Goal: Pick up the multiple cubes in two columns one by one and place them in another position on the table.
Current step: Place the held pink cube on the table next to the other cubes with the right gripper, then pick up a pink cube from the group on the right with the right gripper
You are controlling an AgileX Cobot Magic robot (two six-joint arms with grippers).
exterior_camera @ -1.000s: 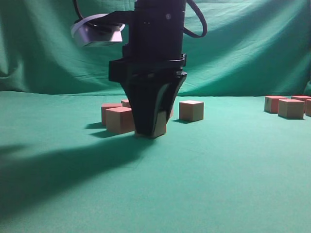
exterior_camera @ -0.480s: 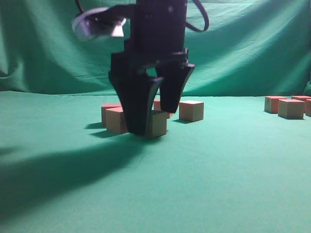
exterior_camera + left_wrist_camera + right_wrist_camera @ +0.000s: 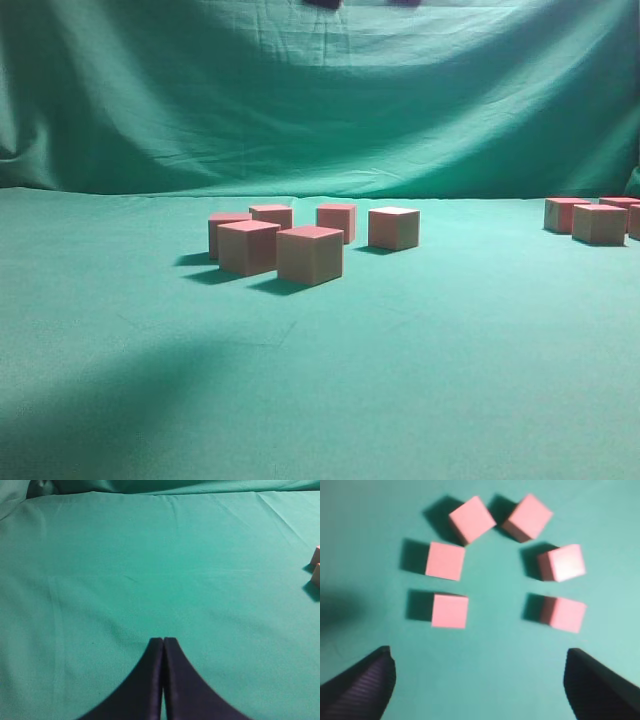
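Several reddish-pink cubes sit in a loose group on the green table (image 3: 420,340); the nearest one (image 3: 310,254) stands at the front, free of any gripper. From above, the right wrist view shows the group as an arch (image 3: 450,611). My right gripper (image 3: 477,651) is open wide and empty, high above the group and nearer than it in that view. In the exterior view only dark bits of it (image 3: 322,3) show at the top edge. My left gripper (image 3: 163,640) is shut and empty over bare cloth, with two cube edges (image 3: 316,575) at the far right of its view.
A second group of cubes (image 3: 599,223) sits at the far right of the table. A draped green backdrop (image 3: 320,100) hangs behind. Bare cloth lies in front of and left of the middle group.
The gripper that stood around the front cube has opened, let it go and risen out of the top of the exterior view. The cube stays on the table.
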